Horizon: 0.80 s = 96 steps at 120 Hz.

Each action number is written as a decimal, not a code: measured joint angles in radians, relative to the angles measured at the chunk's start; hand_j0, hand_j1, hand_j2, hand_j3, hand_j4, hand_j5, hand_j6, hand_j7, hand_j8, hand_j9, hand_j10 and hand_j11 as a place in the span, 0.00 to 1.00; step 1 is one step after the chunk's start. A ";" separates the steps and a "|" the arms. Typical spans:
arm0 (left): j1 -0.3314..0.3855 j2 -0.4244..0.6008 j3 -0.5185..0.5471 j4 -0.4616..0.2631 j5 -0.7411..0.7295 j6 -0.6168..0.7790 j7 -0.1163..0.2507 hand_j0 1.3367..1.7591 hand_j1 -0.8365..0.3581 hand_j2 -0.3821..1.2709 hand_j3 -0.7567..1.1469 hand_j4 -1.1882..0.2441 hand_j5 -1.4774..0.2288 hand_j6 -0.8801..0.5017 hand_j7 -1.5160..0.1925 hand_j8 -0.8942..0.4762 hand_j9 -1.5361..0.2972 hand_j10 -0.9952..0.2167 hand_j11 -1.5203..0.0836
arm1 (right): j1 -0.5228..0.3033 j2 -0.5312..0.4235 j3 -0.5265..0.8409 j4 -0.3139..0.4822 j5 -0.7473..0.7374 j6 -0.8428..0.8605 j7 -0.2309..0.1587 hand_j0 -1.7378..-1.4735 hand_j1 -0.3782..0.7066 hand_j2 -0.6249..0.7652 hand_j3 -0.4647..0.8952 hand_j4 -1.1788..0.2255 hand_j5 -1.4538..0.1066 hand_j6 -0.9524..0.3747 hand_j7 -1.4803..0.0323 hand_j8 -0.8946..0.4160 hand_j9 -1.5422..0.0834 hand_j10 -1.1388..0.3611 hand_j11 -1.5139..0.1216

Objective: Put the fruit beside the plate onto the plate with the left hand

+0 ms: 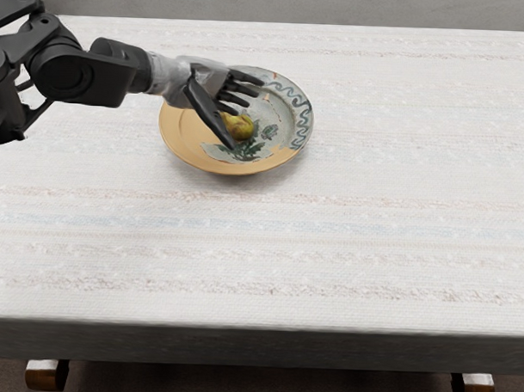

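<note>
- as you are scanning inward from the near edge of the table [260,247], the striped cloth is lying bare all the way up to the plate, and the right arm is not showing anywhere.
- the plate [297,120] is sitting toward the far left of the table, and the fruit [239,125] is resting on it, a little left of its middle, by the painted leaves.
- you are seeing the left hand [216,91] hovering over the plate's far left part, with its fingers [245,78] spread apart and gripping nothing. the thumb is reaching down just beside the fruit, and you cannot tell whether it is touching.
- judging by this, the placing is looking done: the fruit is lying on the plate, not next to it.
- what is remaining for you, it seems, is lifting the hand clear without nudging the fruit, which is looking round enough to roll.
</note>
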 joint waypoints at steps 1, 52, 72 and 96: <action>0.004 0.009 -0.001 0.000 -0.008 -0.005 -0.002 0.76 0.95 0.24 0.40 0.80 0.83 0.60 0.85 0.62 0.80 0.78 0.91 | 0.000 0.000 0.000 0.000 0.000 0.000 0.000 0.30 0.03 0.45 0.34 0.84 0.93 0.72 0.98 0.68 0.95 0.76 0.93; 0.330 0.369 -0.093 0.002 -0.341 -0.067 -0.034 0.76 0.96 0.24 0.40 0.81 0.84 0.62 0.86 0.63 0.82 0.80 0.92 | 0.001 0.000 0.000 0.000 0.000 0.000 0.000 0.30 0.03 0.45 0.34 0.84 0.93 0.72 0.98 0.68 0.95 0.76 0.93; 0.353 0.479 -0.111 0.003 -0.371 -0.068 -0.035 0.76 0.97 0.24 0.40 0.81 0.85 0.62 0.87 0.64 0.82 0.80 0.93 | 0.001 0.000 0.000 0.000 0.000 0.000 0.000 0.30 0.03 0.45 0.34 0.84 0.93 0.72 0.98 0.68 0.95 0.76 0.93; 0.360 0.526 -0.114 0.007 -0.380 -0.068 -0.035 0.76 0.97 0.23 0.40 0.81 0.85 0.62 0.87 0.64 0.82 0.80 0.93 | 0.001 0.000 0.000 0.000 0.000 0.000 0.000 0.30 0.03 0.45 0.34 0.84 0.93 0.72 0.98 0.68 0.95 0.76 0.93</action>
